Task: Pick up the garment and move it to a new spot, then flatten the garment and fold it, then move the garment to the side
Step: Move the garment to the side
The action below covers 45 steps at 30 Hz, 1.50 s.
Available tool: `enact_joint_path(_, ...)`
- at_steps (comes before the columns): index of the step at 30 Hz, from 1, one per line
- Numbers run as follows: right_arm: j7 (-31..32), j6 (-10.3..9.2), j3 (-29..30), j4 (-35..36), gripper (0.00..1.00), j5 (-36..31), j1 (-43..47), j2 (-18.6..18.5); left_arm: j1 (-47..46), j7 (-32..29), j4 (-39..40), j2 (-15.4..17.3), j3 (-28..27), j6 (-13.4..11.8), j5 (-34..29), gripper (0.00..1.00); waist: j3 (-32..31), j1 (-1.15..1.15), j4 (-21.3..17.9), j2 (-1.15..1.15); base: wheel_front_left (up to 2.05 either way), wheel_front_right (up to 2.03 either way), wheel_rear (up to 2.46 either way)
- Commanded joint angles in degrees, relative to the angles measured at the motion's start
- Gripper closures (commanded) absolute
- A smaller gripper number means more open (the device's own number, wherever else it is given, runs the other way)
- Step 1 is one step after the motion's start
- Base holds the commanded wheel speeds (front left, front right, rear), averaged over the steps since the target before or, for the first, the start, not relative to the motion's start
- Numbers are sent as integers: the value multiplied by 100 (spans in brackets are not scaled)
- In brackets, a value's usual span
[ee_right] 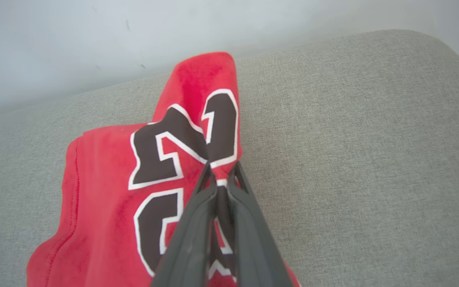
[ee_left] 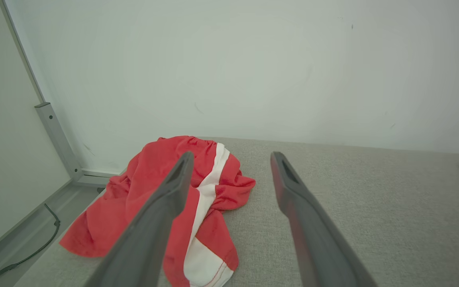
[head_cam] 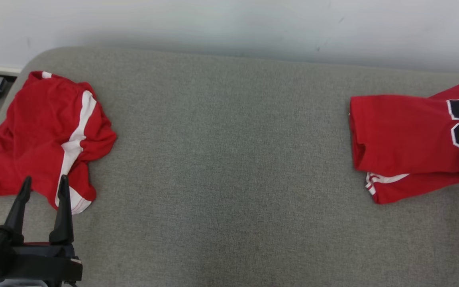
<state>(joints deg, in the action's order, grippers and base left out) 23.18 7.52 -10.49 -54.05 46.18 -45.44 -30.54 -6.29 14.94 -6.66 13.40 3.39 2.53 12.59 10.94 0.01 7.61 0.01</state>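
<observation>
A red garment [head_cam: 405, 131] with dark, white-edged numbers lies folded over at the right edge of the grey cushion [head_cam: 229, 159]. In the right wrist view my right gripper [ee_right: 221, 169] is shut on a raised fold of this garment [ee_right: 106, 191], pinching it at the numbers. A second red garment [head_cam: 42, 127] with a white stripe lies crumpled at the cushion's left end. My left gripper [head_cam: 44, 179] stands open just in front of it, holding nothing. In the left wrist view its left finger overlaps the striped garment [ee_left: 150, 179], and the left gripper [ee_left: 232, 156] has wide-spread fingers.
A white wall runs behind the cushion. Past the cushion's rounded left end the floor drops away, with a dark cable [ee_left: 22, 255] and a grey metal post [ee_left: 56, 139]. A broad stretch of grey fabric separates the two garments.
</observation>
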Motion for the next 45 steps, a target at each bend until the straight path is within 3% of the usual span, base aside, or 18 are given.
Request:
enact_joint_path(1,-10,-3,-19,-38,100,-62,-107,-70,-92,34,34,69,-48,5,-16,0,179,-1,-48,-1,0,0,0)
enact_joint_path(19,-115,-4,-105,-471,100,-505,-1090,-757,-163,-33,448,311,-176,-99,-33,0,913,-1,-334,-1,0,0,0)
enact_joint_path(45,-431,-4,-707,-744,100,-1493,-2013,-1651,-266,-133,886,560,-232,-194,63,0,1562,-1,-179,-1,0,0,0)
